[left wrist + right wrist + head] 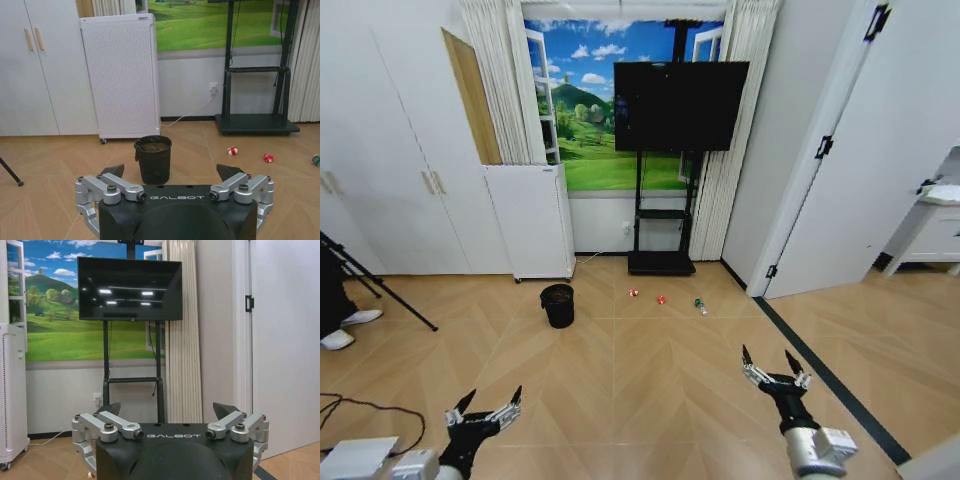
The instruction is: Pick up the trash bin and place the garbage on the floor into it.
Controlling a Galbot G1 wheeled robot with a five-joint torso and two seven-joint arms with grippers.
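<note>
Both end effectors are hanging low in front of you, the left end effector (488,404) and the right end effector (773,364), each with fingers spread wide and gripping nothing. You are facing the bin (558,305), standing upright on the floor (640,400) near the white purifier (530,220). Two red wrappers (633,293) and a bottle (700,305) are lying beside it, toward the floor's dark strip (820,375).
</note>
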